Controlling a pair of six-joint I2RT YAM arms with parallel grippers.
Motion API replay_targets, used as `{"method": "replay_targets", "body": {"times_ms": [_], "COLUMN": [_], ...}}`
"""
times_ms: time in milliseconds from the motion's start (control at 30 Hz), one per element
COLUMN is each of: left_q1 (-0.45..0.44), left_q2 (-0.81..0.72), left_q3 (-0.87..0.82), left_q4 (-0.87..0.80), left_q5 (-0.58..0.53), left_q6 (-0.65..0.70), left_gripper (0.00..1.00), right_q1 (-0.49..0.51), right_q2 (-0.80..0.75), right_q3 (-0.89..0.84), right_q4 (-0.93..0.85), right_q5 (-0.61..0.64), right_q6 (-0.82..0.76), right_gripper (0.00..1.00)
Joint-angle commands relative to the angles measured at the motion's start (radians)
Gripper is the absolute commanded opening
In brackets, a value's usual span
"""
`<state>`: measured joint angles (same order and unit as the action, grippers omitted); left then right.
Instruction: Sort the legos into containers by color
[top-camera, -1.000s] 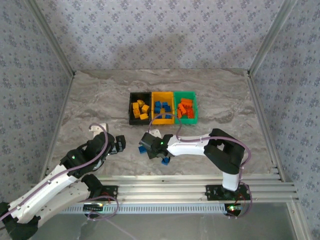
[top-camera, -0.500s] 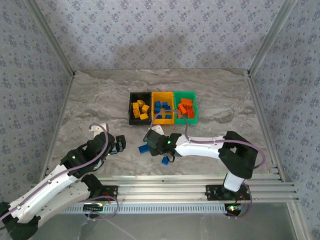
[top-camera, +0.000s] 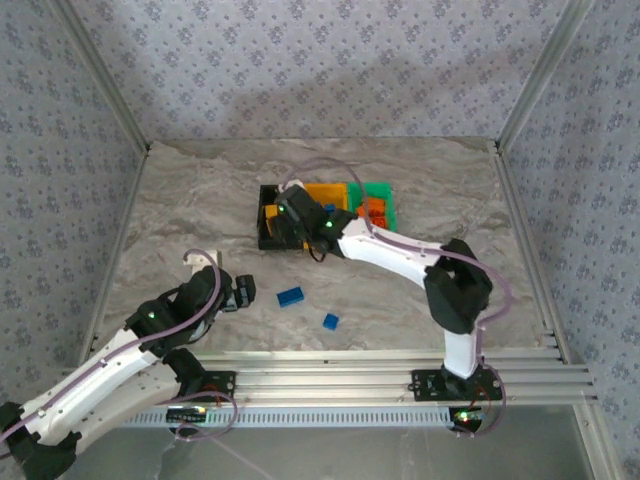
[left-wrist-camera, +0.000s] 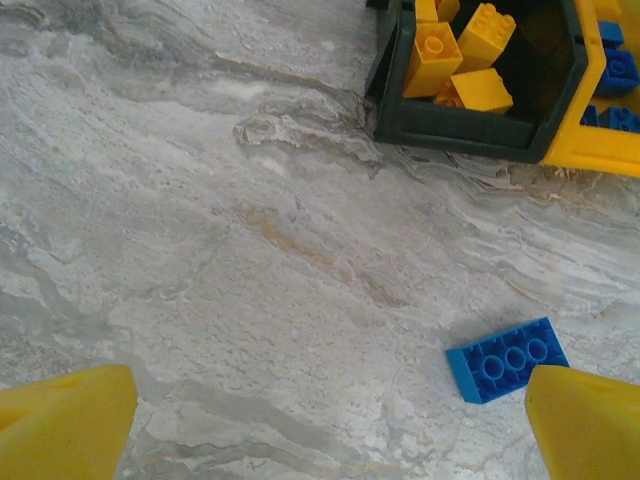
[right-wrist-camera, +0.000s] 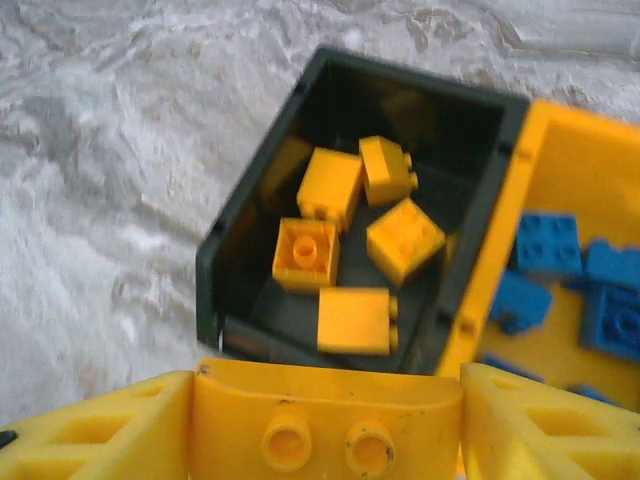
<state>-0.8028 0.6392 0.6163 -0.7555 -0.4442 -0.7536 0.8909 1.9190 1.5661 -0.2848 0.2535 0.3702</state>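
Now your right gripper (right-wrist-camera: 325, 422) pinches a yellow brick (right-wrist-camera: 320, 395) at the black bin (right-wrist-camera: 215, 270), where the other yellow legos (right-wrist-camera: 330, 215) lie, so a release there looks due. Your left gripper (left-wrist-camera: 325, 425) gapes wide above the table (left-wrist-camera: 200, 250), with a blue brick (left-wrist-camera: 505, 358) just beside its finger.

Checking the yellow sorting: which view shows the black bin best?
Right wrist: it looks straight into the black bin, yellow bricks clear. Left wrist catches one corner; top external has the right arm partly over it.
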Motion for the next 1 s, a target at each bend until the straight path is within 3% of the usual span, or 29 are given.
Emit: {"method": "replay_targets", "body": {"times_ms": [0, 233, 433, 567, 767, 967], "left_q1": [0.006, 0.007, 0.006, 0.007, 0.006, 0.006], "left_q2": [0.013, 0.022, 0.043, 0.049, 0.116, 0.323], "left_q3": [-0.006, -0.046, -0.071, -0.076, -0.081, -0.051], "left_q4": [0.015, 0.054, 0.119, 0.148, 0.232, 0.387], "left_q5": [0.030, 0.061, 0.085, 0.101, 0.161, 0.253], "left_q6": [-0.010, -0.013, -0.007, 0.012, 0.060, 0.123], "left_gripper": [1.00, 1.00, 1.00, 1.00, 1.00, 1.00], "right_q1": [-0.036, -0.088, -0.106, -0.108, -0.094, -0.092], "right_q2": [0.114, 0.301, 0.332, 0.289, 0.050, -0.262], "right_q3": [0.135, 0.337, 0.375, 0.360, 0.120, -0.251], "right_q4": [-0.032, -0.065, -0.039, -0.022, 0.083, 0.187], "right_q5": [-0.032, -0.049, -0.072, -0.079, -0.056, -0.061], "right_q6": [-0.047, -0.016, -0.024, -0.020, -0.008, 0.060], "right_gripper": [0.65, 0.67, 0.90, 0.94, 0.96, 0.97]}}
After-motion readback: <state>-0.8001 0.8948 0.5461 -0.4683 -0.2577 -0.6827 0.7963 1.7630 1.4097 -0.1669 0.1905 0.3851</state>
